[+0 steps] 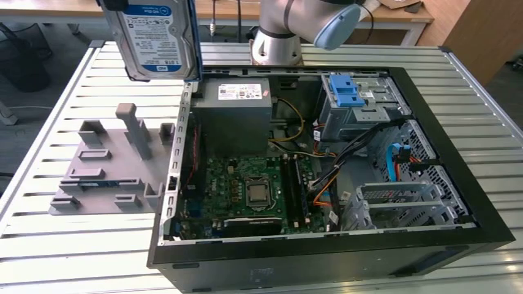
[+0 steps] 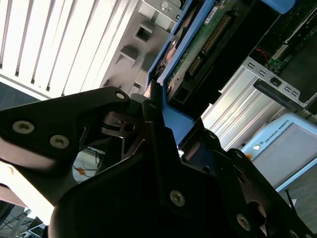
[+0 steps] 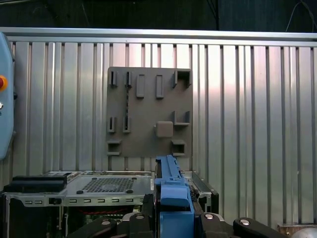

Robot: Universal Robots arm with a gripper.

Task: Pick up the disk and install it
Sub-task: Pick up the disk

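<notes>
The disk (image 1: 155,37), a silver hard drive with a blue-and-white label in a blue carrier, hangs upright in the air at the exterior view's upper left. It is above the table, just outside the open computer case (image 1: 457,202). In both wrist views my gripper (image 3: 173,220) is shut on the blue carrier's edge (image 3: 171,191), with a dark finger on each side. In the second wrist view the disk's green circuit board (image 2: 208,39) faces the camera, and its blue frame (image 2: 173,116) runs between the fingers (image 2: 124,124).
A grey fixture plate (image 1: 106,165) with upright pegs lies on the slatted table (image 1: 49,245) left of the case. Inside the case are a grey power supply box (image 1: 237,110), a motherboard (image 1: 253,190), and a silver drive cage with a blue latch (image 1: 351,98). The arm's base (image 1: 276,43) stands behind.
</notes>
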